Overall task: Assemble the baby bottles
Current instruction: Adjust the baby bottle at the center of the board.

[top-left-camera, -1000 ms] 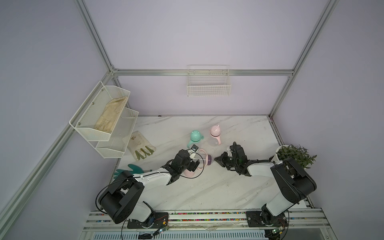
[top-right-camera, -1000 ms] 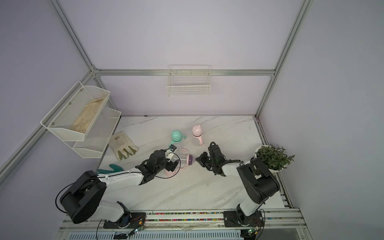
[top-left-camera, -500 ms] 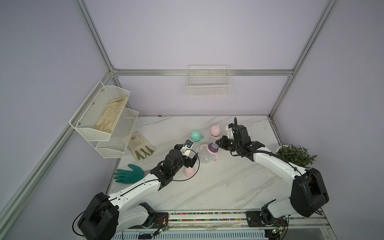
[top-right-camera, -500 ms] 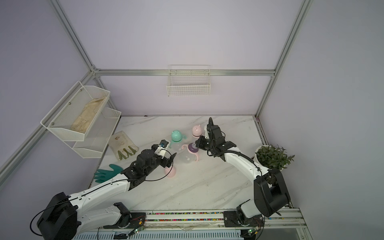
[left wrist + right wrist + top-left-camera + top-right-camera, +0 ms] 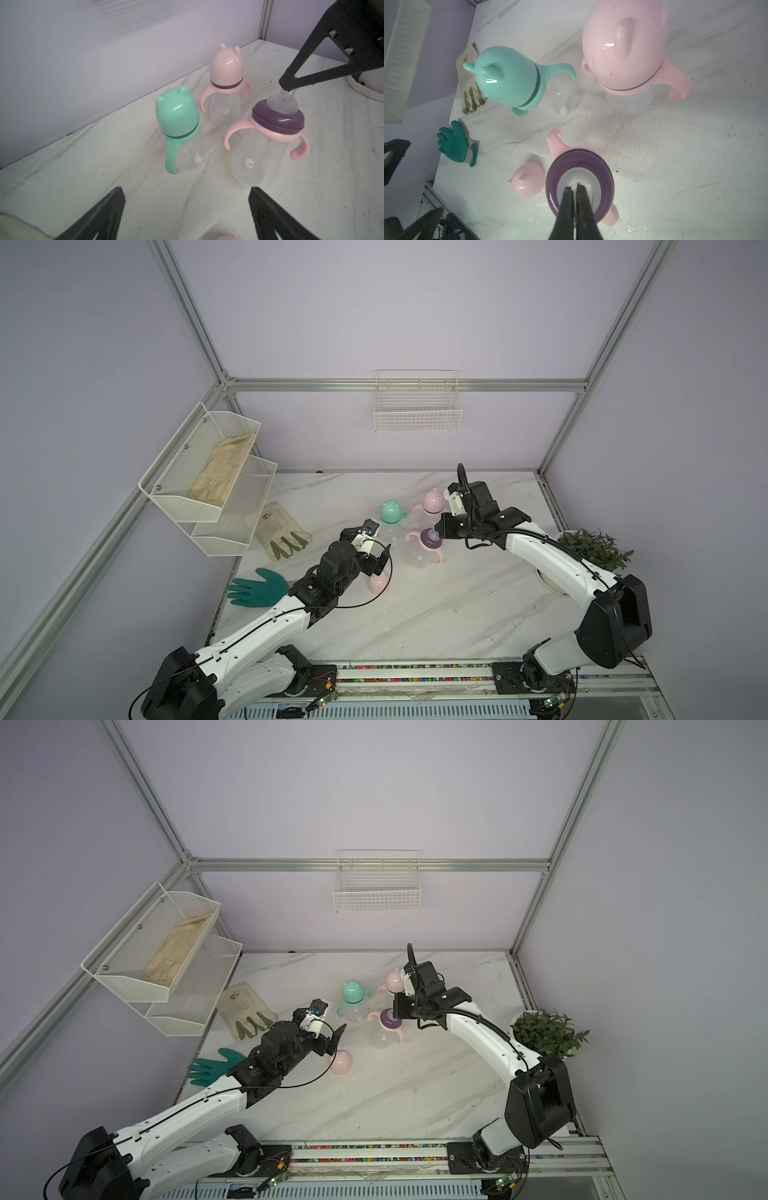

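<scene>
We are seeing soft, even light falling from above in both top views: the marble table (image 5: 436, 614) is reading bright, the lilac walls are greying toward the picture corners, and the shadows under the arms are showing faint and diffuse. In the left wrist view the mint cap (image 5: 176, 116) is carrying small white glints, the clear nipple (image 5: 282, 101) is glowing translucent, and the fingers (image 5: 115, 199) of the left gripper (image 5: 185, 190) are blurring out of focus. In the right wrist view the table is looking almost washed out, the pink cap (image 5: 623, 52) is showing a sharp highlight and wide-lens stretching, and the fingers (image 5: 568, 205) of the right gripper (image 5: 573, 187) are looking soft.
</scene>
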{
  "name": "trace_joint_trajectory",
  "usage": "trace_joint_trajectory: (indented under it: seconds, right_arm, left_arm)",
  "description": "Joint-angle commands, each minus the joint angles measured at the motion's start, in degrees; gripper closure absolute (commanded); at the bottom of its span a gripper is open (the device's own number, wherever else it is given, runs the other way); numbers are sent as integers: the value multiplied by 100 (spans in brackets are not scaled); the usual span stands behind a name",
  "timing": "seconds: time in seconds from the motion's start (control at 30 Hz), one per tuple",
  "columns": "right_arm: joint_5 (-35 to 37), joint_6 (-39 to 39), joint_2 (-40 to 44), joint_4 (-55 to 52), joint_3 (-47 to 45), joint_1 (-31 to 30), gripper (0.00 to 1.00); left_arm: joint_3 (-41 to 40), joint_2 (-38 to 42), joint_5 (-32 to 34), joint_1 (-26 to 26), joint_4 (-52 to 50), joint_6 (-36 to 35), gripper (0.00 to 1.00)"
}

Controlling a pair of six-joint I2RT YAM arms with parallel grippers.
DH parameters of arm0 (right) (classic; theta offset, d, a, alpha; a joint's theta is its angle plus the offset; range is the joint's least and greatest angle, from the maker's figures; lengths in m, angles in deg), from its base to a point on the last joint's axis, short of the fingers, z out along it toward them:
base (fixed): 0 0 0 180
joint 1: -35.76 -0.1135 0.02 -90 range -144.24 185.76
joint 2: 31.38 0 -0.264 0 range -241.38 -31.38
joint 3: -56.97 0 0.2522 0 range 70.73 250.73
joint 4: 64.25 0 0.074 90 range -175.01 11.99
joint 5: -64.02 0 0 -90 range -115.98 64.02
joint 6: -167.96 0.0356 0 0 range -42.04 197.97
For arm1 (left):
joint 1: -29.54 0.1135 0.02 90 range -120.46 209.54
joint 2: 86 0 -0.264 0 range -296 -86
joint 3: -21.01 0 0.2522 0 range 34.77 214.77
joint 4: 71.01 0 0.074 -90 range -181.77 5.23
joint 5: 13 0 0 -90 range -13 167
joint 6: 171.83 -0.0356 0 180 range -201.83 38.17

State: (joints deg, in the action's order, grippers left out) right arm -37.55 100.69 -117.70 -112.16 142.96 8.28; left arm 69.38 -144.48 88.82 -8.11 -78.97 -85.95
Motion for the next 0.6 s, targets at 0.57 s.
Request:
trace_joint_trajectory:
  seconds: [0.57]
  right_arm:
    - [-38, -479, -248, -303, 204, -697, 95]
  left_arm:
    - [16, 100, 45, -14, 17, -36, 6]
